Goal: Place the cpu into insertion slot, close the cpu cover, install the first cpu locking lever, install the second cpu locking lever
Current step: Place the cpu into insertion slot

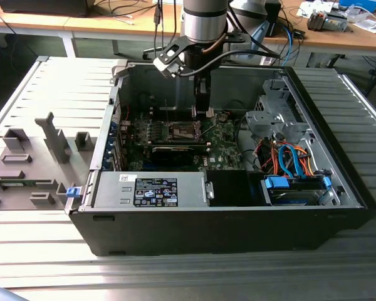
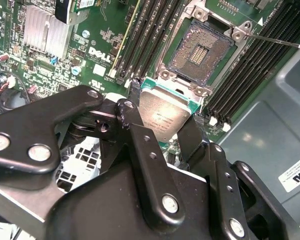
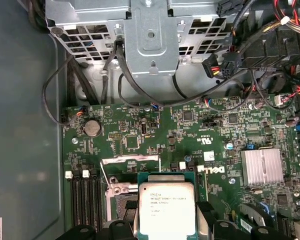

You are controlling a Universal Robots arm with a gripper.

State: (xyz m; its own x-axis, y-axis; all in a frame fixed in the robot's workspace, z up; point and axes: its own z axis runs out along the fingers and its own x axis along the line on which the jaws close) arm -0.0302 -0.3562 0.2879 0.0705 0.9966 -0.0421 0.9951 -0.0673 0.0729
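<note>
The black metal pincer [image 2: 161, 120] is clamped on the small flat square silver-grey cpu [image 2: 164, 111], above the green board [image 2: 105, 30]. The second wrist view shows the square silver-rimmed insertion slot [image 2: 200, 50] bare, just beside it. The exterior view shows the black computer case [image 1: 207, 226] around them.

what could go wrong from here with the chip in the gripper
The gripper pinches the cpu by its edges alone, so it may slip and fall onto the circuit board. The insertion slot lies open and bare; a skewed landing could damage it. The thin locking lever juts out beside the slot and might snag the gripper.
</note>
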